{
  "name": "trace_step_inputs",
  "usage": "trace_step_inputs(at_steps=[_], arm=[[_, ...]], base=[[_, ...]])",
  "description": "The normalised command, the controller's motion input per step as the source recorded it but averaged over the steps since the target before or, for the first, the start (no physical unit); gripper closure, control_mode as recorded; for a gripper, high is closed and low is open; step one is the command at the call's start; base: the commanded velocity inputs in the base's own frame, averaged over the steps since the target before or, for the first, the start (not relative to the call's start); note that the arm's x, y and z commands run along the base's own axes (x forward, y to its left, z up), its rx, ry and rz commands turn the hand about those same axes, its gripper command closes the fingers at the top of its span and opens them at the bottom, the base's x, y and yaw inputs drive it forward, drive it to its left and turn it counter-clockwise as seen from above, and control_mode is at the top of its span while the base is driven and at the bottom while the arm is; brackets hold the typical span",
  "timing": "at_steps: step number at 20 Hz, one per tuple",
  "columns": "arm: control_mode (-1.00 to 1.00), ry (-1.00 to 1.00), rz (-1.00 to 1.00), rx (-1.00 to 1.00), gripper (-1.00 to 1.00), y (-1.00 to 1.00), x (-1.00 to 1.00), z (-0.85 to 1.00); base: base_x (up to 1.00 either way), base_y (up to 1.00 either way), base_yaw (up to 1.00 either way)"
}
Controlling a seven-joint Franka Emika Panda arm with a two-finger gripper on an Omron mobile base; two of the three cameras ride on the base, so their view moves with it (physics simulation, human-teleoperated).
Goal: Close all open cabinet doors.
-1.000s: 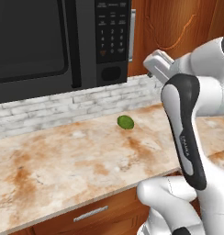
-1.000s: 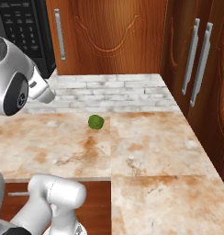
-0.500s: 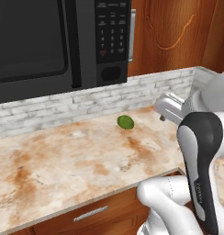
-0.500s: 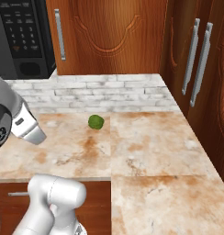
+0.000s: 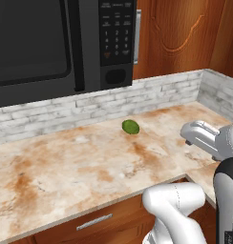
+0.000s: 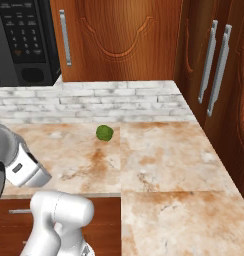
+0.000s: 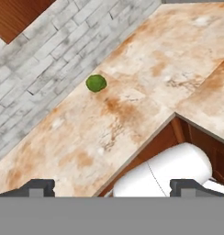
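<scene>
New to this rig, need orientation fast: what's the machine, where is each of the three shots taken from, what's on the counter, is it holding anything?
It is a rendered kitchen with a white robot arm on a driving base. Two shots come from cameras on the base, behind the arm to its left and right. The third looks along the gripper, whose two dark fingertips stand wide apart with nothing between them, so nothing is held. On the marble counter lies one small green fruit, maybe a lime. Behind it are a black microwave and reddish wooden cabinet doors with silver bar handles.
</scene>
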Motion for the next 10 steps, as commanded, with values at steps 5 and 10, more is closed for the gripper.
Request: trace_step_inputs(at_steps=[5,10], arm=[[-1.00,0.03,0.00,0.00,-1.00,0.00,-0.07,-0.03],[-1.00,0.02,0.00,0.00,-1.00,0.00,0.00,0.00]], base=[[0.00,0.00,0.00],[0.00,0.00,0.00]])
